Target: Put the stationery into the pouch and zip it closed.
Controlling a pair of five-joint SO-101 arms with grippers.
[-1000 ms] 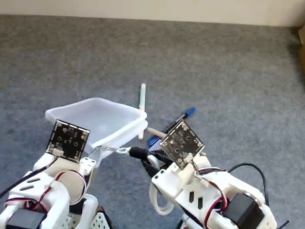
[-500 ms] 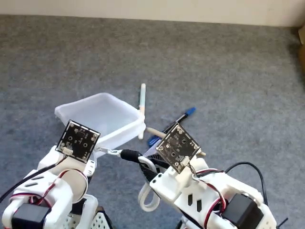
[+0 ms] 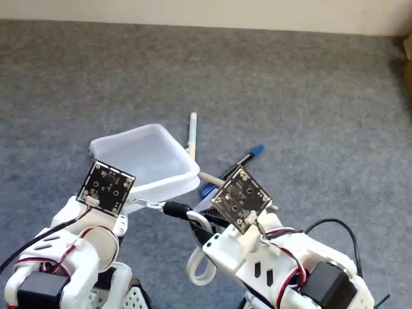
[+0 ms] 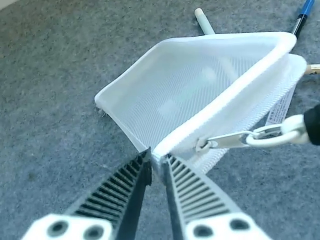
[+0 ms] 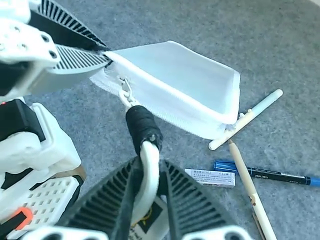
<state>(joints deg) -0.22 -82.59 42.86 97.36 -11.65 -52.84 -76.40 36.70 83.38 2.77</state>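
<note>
Left gripper (image 4: 157,157) clamped on pouch (image 3: 145,154) corner, right gripper (image 5: 149,167) pinching zip pull (image 5: 141,129). Pouch's left end has swung right; pens (image 3: 192,132) lie outside it, so loading is not yet done

On grey carpet (image 3: 309,84), white mesh pouch (image 3: 145,158) lies just left of white pen (image 3: 192,132), blue pen (image 3: 248,156) and wooden pencil (image 3: 210,178).
</note>
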